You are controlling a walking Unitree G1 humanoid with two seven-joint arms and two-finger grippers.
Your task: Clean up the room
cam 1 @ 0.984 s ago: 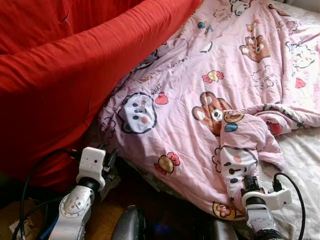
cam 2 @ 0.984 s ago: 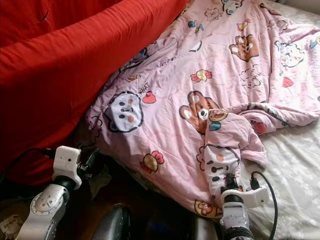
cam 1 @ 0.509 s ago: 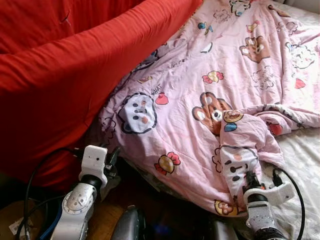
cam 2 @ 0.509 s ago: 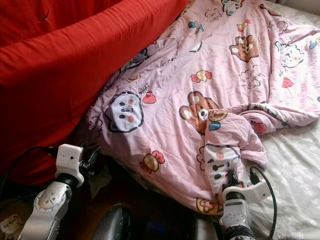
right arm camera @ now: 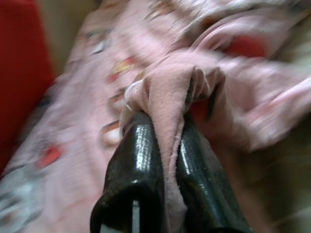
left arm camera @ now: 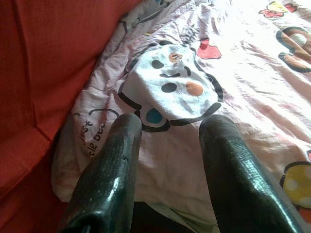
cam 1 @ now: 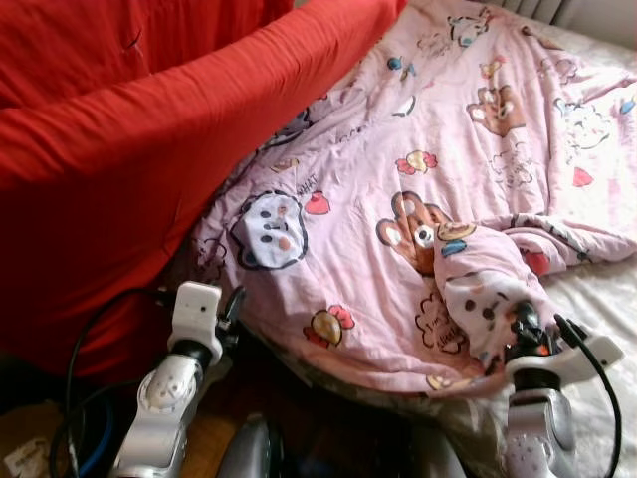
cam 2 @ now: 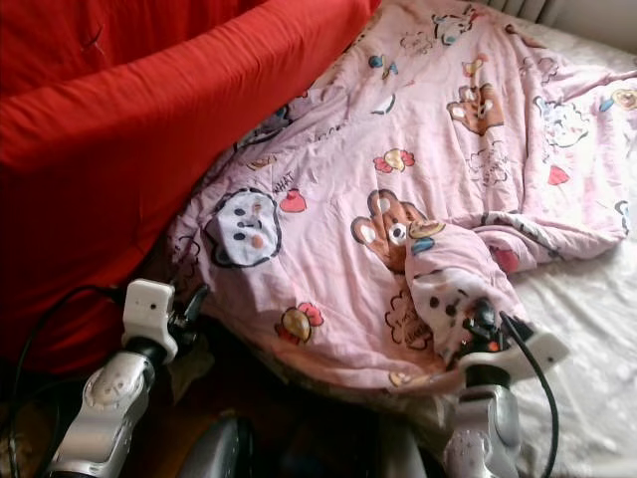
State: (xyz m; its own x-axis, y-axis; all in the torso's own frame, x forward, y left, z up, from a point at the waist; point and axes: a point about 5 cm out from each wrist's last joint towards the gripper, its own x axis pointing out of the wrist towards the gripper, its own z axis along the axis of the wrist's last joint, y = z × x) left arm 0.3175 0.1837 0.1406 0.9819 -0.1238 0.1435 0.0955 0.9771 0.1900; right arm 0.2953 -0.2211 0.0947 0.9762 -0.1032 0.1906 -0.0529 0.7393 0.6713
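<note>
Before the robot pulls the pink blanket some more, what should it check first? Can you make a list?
1. Right gripper has hold of the blanket: ok, pink cloth is pinched between its fingers.
2. Left gripper ready to help: ok, open and holding nothing, at the blanket's near edge by the white cartoon face.
3. Blanket lying flat: not ok, it is bunched and folded over near the right gripper.
4. Blanket free on the left: cannot tell, its edge lies against the red cover and may be tucked under.
5. Blanket's near edge up on the bed: not ok, it hangs over the edge.
</note>
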